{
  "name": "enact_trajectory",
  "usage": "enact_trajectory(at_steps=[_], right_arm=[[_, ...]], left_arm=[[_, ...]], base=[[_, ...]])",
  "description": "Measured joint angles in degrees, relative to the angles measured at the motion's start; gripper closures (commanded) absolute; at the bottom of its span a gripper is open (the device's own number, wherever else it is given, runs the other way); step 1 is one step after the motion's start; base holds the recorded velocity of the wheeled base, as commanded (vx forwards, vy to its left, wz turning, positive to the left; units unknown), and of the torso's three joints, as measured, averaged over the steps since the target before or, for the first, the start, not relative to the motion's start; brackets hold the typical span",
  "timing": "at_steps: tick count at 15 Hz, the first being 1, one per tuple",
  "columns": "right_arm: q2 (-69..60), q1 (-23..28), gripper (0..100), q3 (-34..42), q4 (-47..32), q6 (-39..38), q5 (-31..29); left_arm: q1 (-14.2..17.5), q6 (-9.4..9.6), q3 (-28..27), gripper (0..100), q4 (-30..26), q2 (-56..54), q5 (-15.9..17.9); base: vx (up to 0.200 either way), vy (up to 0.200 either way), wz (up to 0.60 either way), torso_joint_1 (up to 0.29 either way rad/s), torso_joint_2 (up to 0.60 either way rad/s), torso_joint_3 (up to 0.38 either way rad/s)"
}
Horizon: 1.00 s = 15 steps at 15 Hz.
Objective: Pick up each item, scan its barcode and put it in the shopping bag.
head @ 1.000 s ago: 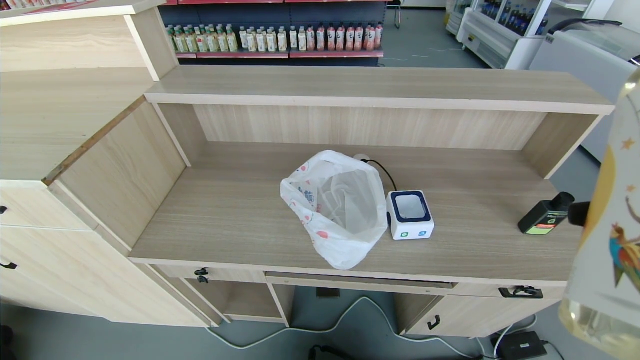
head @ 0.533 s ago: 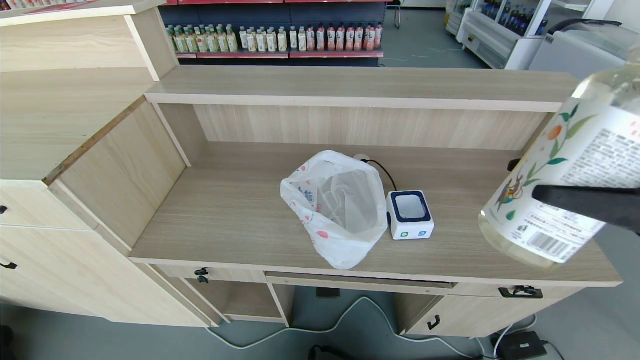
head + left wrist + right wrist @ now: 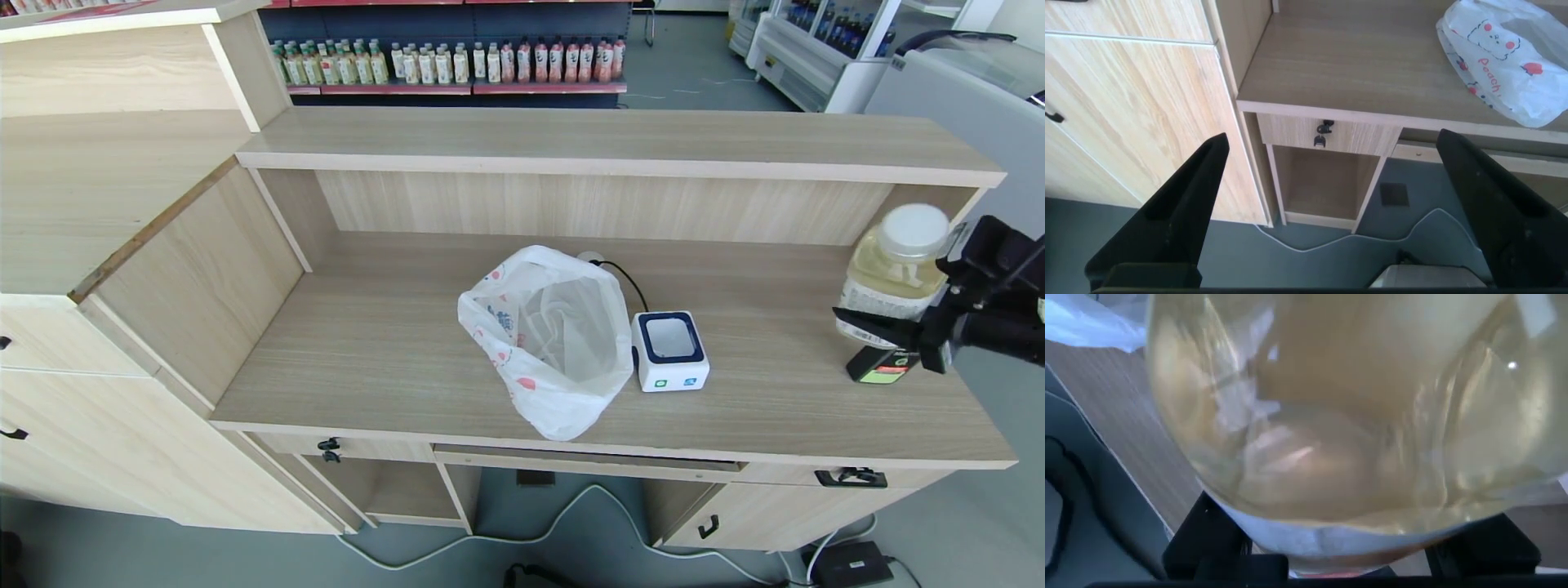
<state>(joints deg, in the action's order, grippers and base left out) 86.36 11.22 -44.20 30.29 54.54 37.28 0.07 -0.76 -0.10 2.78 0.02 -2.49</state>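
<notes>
**Change.** Half a second ago the bottle (image 3: 891, 278) hung tilted and close to the head camera, with its barcode label facing out. It is now held upright farther off, over the right end of the counter (image 3: 392, 359). The shopping bag (image 3: 545, 336), the scanner (image 3: 669, 351) and the dark item with a green label (image 3: 878, 367) have not shifted.

**Nearest.** There is one left gripper (image 3: 1331, 139). It is raised in front of the counter's front edge, with its two fingers (image 3: 1184, 220) spread wide and nothing between them. The left wrist view shows the counter's left front corner and part of the bag (image 3: 1511, 57).

**On the counter.**
- There is one shopping bag, white with red print. It stands open-mouthed near the middle of the counter.
- There is one scanner, a white box with a dark-framed window. It is just beside the bag on the bag's right, touching or nearly touching it. One black cable (image 3: 622, 278) runs from the scanner toward the back wall.
- There is one dark item with a green label. It lies near the right end, well apart from the scanner.

**Right end.** There is one right gripper (image 3: 902, 314). It pinches the one bottle across its lower body. The bottle is clear, holds pale yellow liquid and has a white cap on top. It is in the air above the dark item, partly hiding it. Its base does not touch the counter. In the right wrist view the bottle (image 3: 1355, 416) sits between the two dark fingers (image 3: 1212, 543).

**Farthest.** One row of drink bottles (image 3: 457, 64) stands on a shop shelf. They are too small to count.
</notes>
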Motion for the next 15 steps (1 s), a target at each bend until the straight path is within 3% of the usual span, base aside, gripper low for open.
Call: enact_trajectory(at_steps=[5,10,15], right_arm=[[3.3,4.3,100,2.1,0.8,11.6,11.6],[6.6,7.8,100,-0.6,1.1,22.9,16.1],[12.6,3.5,100,-4.8,6.7,26.0,18.0]], left_arm=[[0.0,0.0,0.0,0,0.0,0.0,0.0],[0.0,0.02,0.0,0,0.0,0.0,0.0],[0.0,0.05,0.0,0,0.0,0.0,0.0]], base=[[0.0,0.0,0.0,0.0,0.0,0.0],[0.0,0.0,0.0,0.0,0.0,0.0],[0.0,0.0,0.0,0.0,0.0,0.0]])
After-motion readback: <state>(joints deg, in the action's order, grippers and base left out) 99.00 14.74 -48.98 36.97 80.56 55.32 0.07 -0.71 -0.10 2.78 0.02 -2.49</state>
